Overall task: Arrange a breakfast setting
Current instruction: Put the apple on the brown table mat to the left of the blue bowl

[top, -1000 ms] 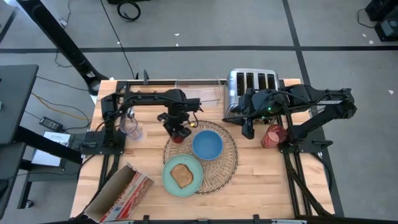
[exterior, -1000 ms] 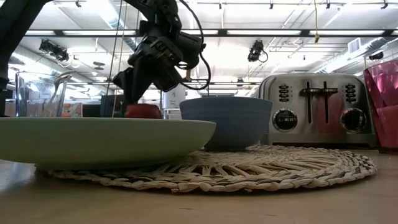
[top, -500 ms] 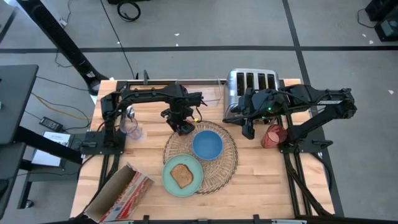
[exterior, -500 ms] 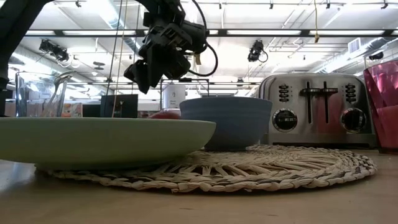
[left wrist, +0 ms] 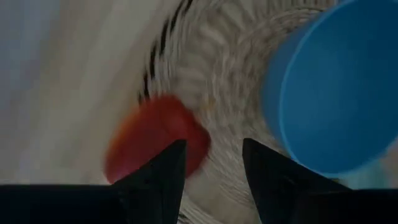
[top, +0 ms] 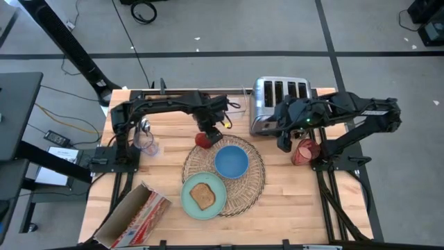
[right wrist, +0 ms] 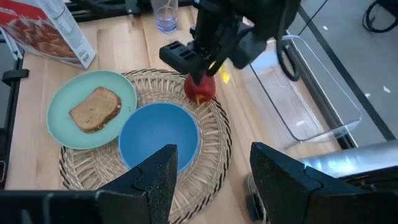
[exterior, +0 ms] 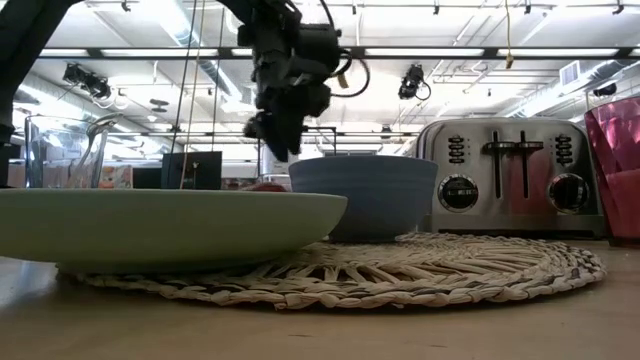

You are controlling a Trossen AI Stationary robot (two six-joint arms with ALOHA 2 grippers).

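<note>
The left arm reaches across the rear of the tabletop, its left gripper (top: 208,130) pointing down with fingers (left wrist: 163,171) parted and nothing between them. The right arm bends inward from the right side, its right gripper (top: 283,142) open and empty.

No writing can be read — not on anything here.
</note>
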